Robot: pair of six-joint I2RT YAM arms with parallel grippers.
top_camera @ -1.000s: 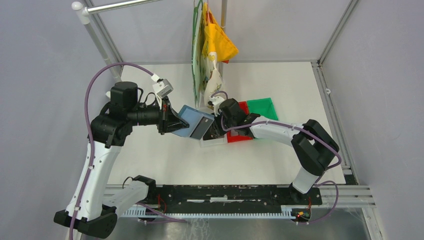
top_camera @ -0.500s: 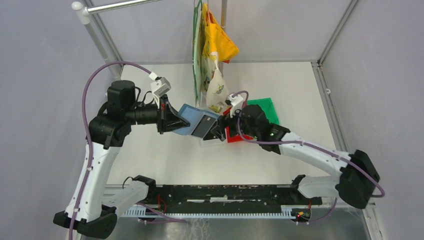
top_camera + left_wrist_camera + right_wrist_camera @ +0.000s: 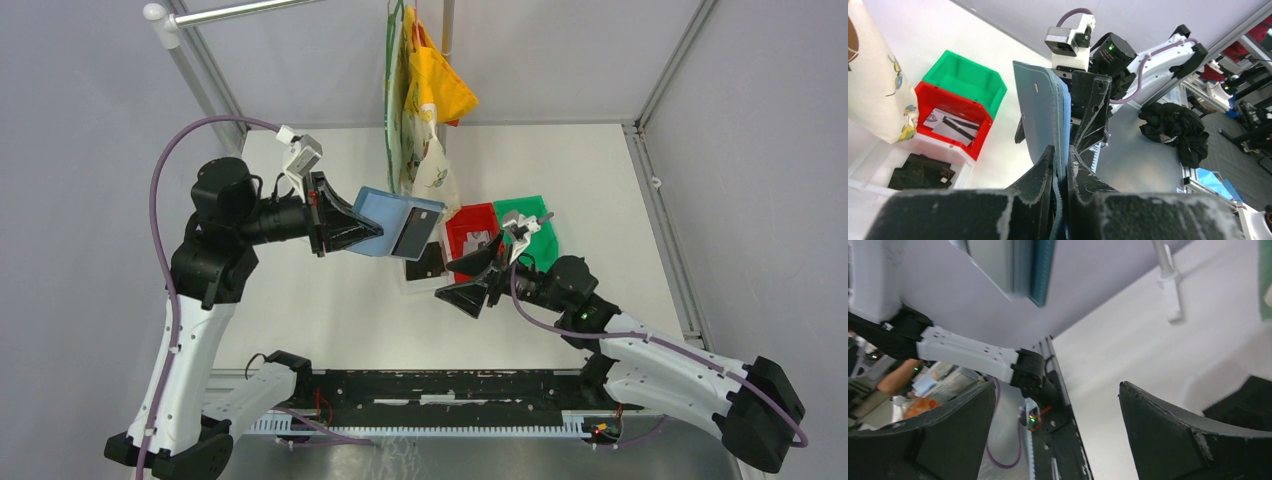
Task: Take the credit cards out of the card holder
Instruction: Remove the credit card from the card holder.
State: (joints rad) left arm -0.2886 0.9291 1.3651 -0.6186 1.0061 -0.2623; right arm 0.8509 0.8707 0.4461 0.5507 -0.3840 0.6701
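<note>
My left gripper (image 3: 352, 229) is shut on the teal-blue card holder (image 3: 383, 222) and holds it in the air, left of the bins. A dark credit card (image 3: 416, 232) sits on the holder's right half. In the left wrist view the card holder (image 3: 1040, 107) stands edge-on between the shut fingertips (image 3: 1048, 156). My right gripper (image 3: 450, 281) hangs open and empty, nearer than the holder and to its right. From the right wrist, the card holder (image 3: 1015, 265) shows at the top, above the gripper (image 3: 1058, 400). More credit cards lie in the bins: black ones (image 3: 920, 172) and a pale grey one (image 3: 948, 125).
A white bin (image 3: 423, 284), a red bin (image 3: 455, 222) and a green bin (image 3: 533, 212) stand side by side mid-table. Cloth bags (image 3: 425, 95) hang from a rail just behind the card holder. The black mounting rail (image 3: 450, 385) runs along the near edge.
My right gripper has let go low down at the white bin, opened wide and drawn back toward the near right. The left gripper has carried the holder slightly up and back.
</note>
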